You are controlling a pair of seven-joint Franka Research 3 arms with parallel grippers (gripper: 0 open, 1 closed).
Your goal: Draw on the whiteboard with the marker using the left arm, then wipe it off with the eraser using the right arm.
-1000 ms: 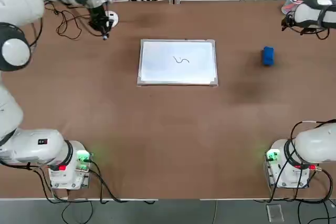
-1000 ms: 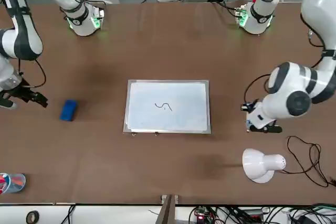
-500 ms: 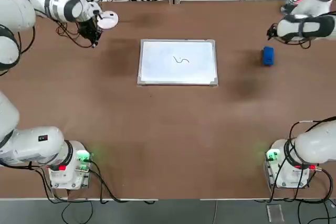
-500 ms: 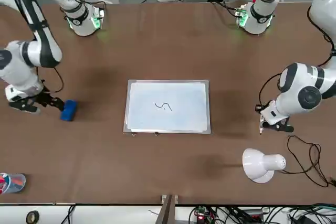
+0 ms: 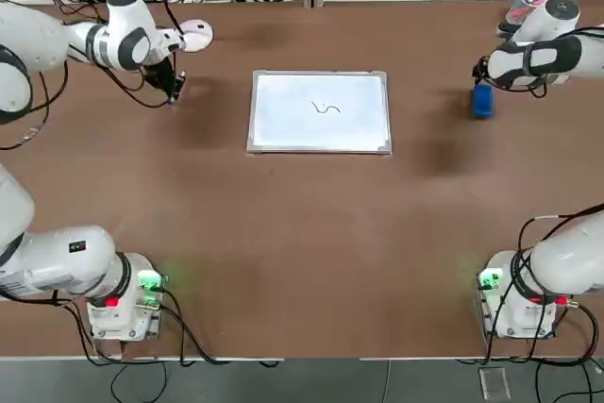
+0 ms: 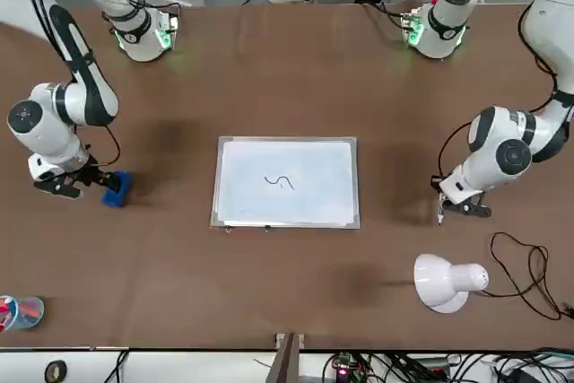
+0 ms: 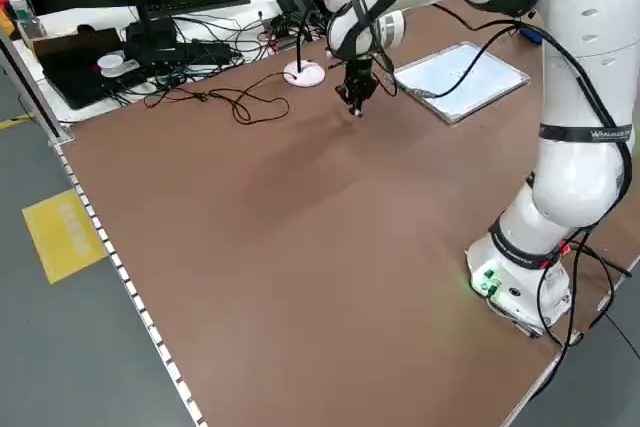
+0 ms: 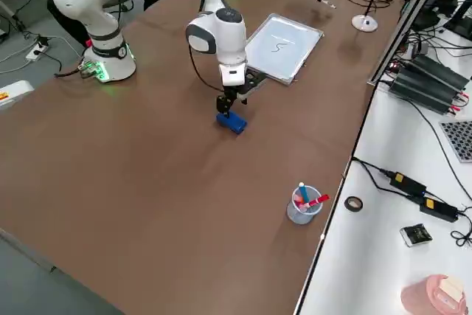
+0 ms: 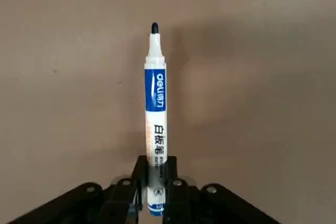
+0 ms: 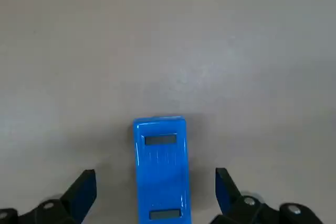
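Two arms are at work over the brown tabletop (image 5: 302, 233). The whiteboard (image 5: 319, 111) lies flat toward the far edge, near the middle, with a small dark squiggle (image 5: 326, 108) on its face. The left gripper (image 5: 173, 92) hangs between the board and the tabletop's left edge, its fingers (image 9: 137, 182) clenched on the marker (image 9: 155, 114) (tip bare and pointing sideways toward the far edge); it seems just above the surface, though contact is hard to judge. A white lamp (image 5: 195, 37) stands just beyond it. Near the right edge, the right gripper (image 10: 156, 192) is low over the blue eraser (image 10: 159, 161), fingers (image 10: 83, 190) spread wide on either side, not touching it.
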